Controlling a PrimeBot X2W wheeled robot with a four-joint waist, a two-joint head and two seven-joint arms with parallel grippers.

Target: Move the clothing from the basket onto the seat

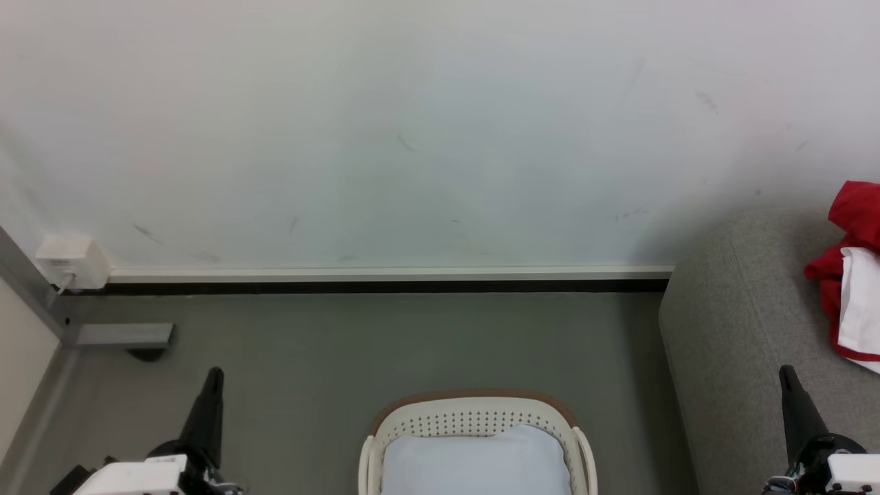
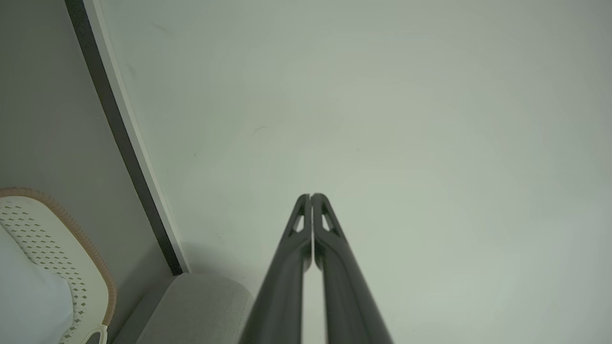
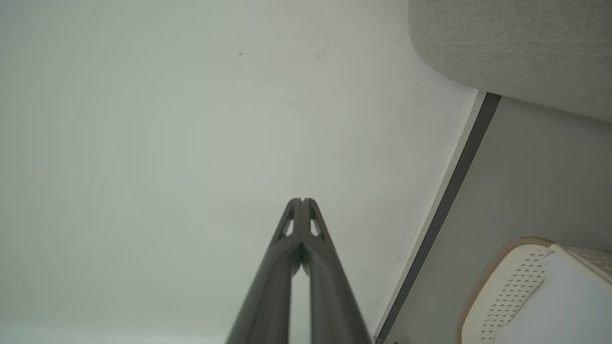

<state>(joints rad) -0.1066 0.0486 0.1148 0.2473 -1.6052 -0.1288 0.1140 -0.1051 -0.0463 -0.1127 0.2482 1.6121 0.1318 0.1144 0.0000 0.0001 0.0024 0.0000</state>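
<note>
The white perforated basket (image 1: pixel 474 416) with a brown rim stands on the floor at the bottom centre, and a pale blue pad (image 1: pixel 476 460) lies in it. Red and white clothing (image 1: pixel 852 275) lies on the grey sofa seat (image 1: pixel 742 330) at the right edge. My left gripper (image 1: pixel 214 375) is shut and empty at lower left, left of the basket. My right gripper (image 1: pixel 786 372) is shut and empty over the seat's front. The left wrist view shows the shut left gripper (image 2: pixel 311 196), basket (image 2: pixel 71 239) and seat (image 2: pixel 201 306). In the right wrist view are the shut right gripper (image 3: pixel 302 200), basket (image 3: pixel 507 282) and seat (image 3: pixel 516 38).
A pale wall (image 1: pixel 412 124) with a baseboard (image 1: pixel 385 275) runs behind the basket. A white wall box (image 1: pixel 72 261) and a grey metal bracket (image 1: pixel 124 335) sit at the left corner. Grey floor (image 1: pixel 412 344) lies between the wall and the basket.
</note>
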